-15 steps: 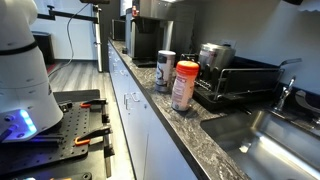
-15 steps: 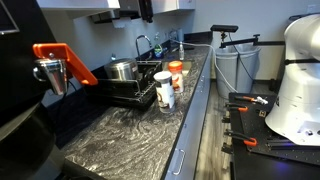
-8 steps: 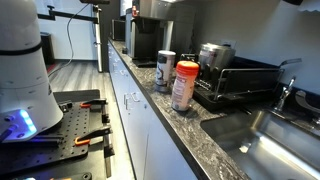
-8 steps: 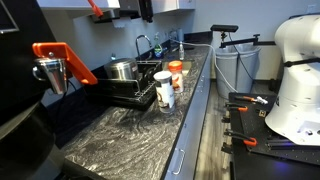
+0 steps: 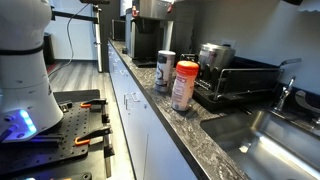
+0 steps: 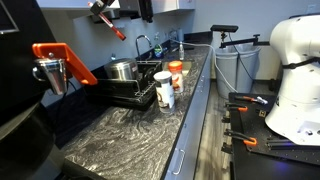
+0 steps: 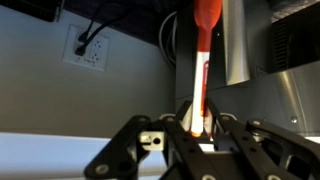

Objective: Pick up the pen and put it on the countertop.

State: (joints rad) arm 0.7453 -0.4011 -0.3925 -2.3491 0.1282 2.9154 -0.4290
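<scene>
While the pen hangs high, the set-down is not yet done

You have the pick finished. In an exterior view the end effector (image 6: 108, 16) carries the red-capped pen (image 6: 119, 32) up by the wall cabinets. It is well above the dark speckled bench (image 6: 130, 135), and above and left of the dish rack (image 6: 135, 92). The wrist view shows the jaws clamped on the pen's white barrel, cap pointing away toward the wall. What remains, by my judgement, is lowering it onto bare stone and letting go.
</scene>
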